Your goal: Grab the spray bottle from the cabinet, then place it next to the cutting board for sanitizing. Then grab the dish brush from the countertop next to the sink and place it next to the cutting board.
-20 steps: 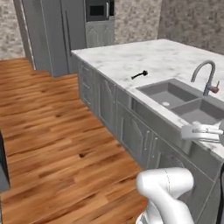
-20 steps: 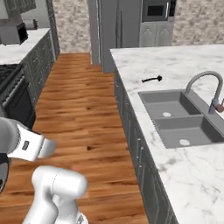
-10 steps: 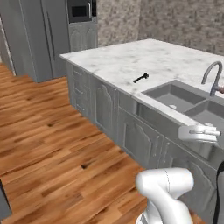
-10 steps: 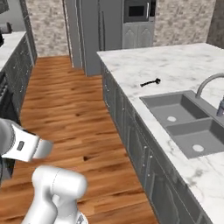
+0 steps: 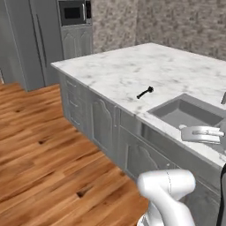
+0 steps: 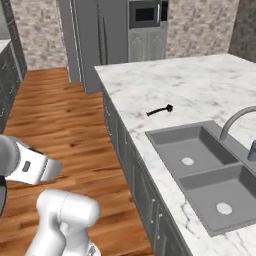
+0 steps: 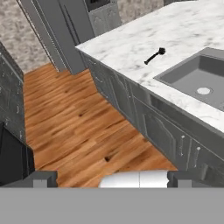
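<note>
Dish brush lies flat on the white marble countertop, mid-frame, just beside the sink at its far corner. Gripper at bottom of hand view, jaws spread wide, holding nothing, over the wood floor.

My brush is too small to make out its bristles; it reads as a thin dark stick with a knob. The sink runs off the right edge in my left view, its second basin cut away. The faucet is clipped at the right border.
</note>
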Tool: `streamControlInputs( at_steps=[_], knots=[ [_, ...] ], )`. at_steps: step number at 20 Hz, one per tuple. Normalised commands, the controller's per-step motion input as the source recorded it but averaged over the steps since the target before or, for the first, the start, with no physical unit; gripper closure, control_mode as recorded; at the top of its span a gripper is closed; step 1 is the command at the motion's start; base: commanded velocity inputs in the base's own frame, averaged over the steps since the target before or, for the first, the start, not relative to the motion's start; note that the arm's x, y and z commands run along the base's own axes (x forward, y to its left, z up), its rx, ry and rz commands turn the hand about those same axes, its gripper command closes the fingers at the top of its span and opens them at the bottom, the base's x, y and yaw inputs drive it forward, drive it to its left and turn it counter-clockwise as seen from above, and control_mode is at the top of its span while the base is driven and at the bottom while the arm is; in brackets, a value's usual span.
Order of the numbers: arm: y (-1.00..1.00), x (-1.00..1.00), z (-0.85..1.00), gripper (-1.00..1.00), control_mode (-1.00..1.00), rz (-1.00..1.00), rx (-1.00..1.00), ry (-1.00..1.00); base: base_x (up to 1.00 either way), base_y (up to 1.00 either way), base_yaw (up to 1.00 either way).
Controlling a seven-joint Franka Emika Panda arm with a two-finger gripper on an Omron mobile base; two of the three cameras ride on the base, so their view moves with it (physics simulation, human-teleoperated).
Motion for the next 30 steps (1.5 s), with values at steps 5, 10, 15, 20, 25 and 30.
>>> streamControlInputs(
  at_steps=[5,10,15,20,25,30],
  knots=[
    [0.0,0.0,0.0,-1.0,1.0,0.0,0.0,0.0,0.79,0.24,-0.28],
    [0.0,0.0,0.0,-1.0,1.0,0.0,0.0,0.0,0.45,0.5,-0.43],
    [0.0,0.0,0.0,-1.0,1.0,0.0,0.0,0.0,0.29,0.68,-0.51],
    [0.0,0.0,0.0,-1.0,1.0,0.0,0.0,0.0,0.01,0.75,-0.52],
    [0.0,0.0,0.0,-1.0,1.0,0.0,0.0,0.0,0.06,0.9,-0.43],
    [0.0,0.0,0.0,-1.0,1.0,0.0,0.0,0.0,0.11,0.83,-0.39]
  ],
)
